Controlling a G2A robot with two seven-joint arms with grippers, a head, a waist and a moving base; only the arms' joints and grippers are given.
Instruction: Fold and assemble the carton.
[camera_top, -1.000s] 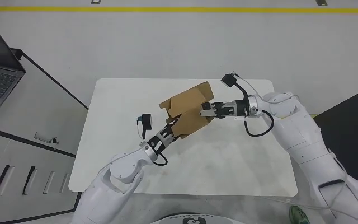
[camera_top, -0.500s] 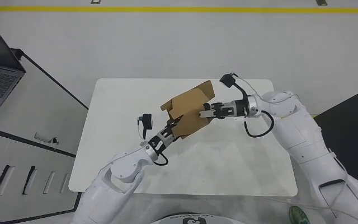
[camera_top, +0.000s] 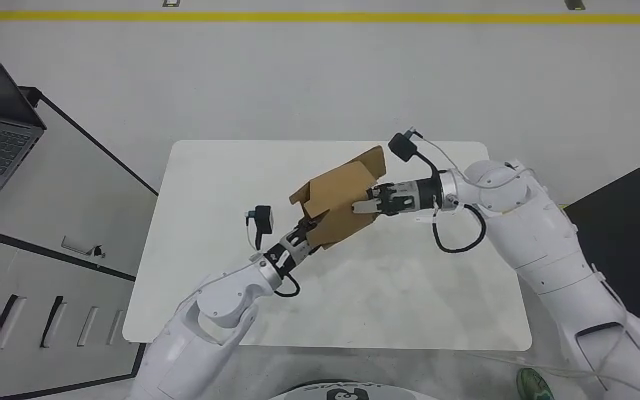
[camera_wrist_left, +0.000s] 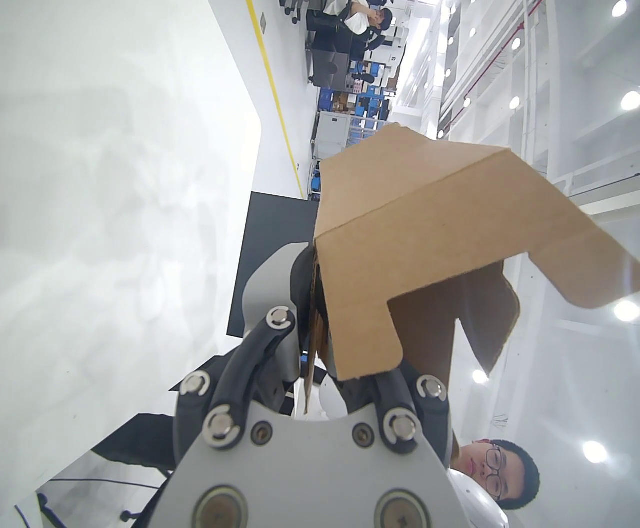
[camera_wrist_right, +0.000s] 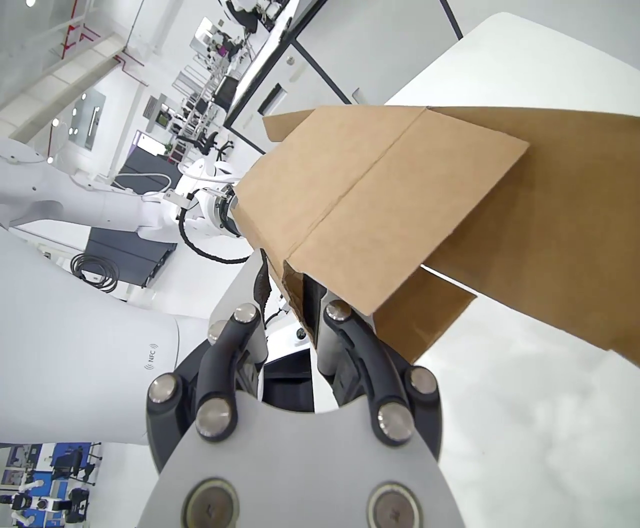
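A brown cardboard carton (camera_top: 345, 195), partly folded with loose flaps, hangs above the middle of the white table (camera_top: 220, 200), held between both arms. My left gripper (camera_top: 312, 226) grips its near-left lower corner. In the left wrist view the carton (camera_wrist_left: 425, 225) rises from between that gripper's (camera_wrist_left: 325, 350) fingers, with one wall edge pinched there. My right gripper (camera_top: 362, 203) is only partly shut on the carton's right side. In the right wrist view a carton (camera_wrist_right: 375, 190) corner sits between the fingers of that gripper (camera_wrist_right: 292, 320), and the other arm (camera_wrist_right: 125, 215) shows behind.
Under the carton, the table surface (camera_top: 420, 290) is bare out to its rounded edges. A laptop (camera_top: 12, 130) sits on a grey bench off the far left. Pale floor with a yellow line (camera_top: 320, 17) lies beyond the table.
My right gripper has shifted a little to the left and nearer, turning the carton slightly. The carton's left flap has moved a bit nearer and to the right. The left arm has hardly moved.
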